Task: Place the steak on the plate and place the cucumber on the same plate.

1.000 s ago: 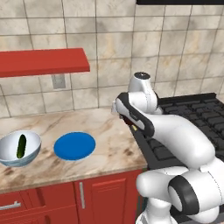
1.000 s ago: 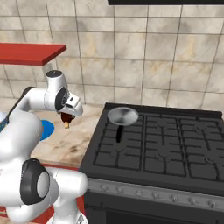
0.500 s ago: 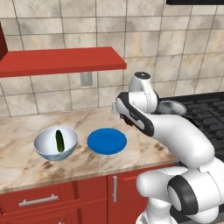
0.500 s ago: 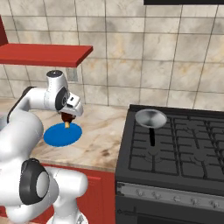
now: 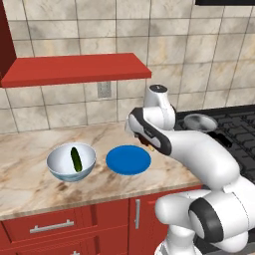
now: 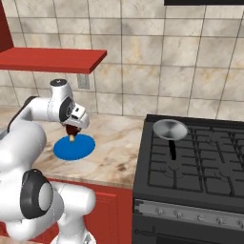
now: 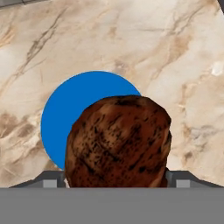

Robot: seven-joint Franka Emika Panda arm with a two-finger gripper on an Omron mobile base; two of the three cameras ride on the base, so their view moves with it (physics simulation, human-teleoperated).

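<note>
step: steak to plate | hand (image 6: 72, 136) pinching the steak (image 7: 117, 142) above the plate (image 5: 128, 160) | next: lower over plate centre, release | cucumber (image 5: 75, 159) remains

Even, bright rendered light throughout, soft faint shadows, no glare, sharp focus.

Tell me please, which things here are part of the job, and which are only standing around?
Part of the job:
- steak, held in the fingers
- plate, blue, on the counter
- cucumber, lying in the bowl

Only standing around:
- bowl
- frying pan on the stove
- red shelf
</note>
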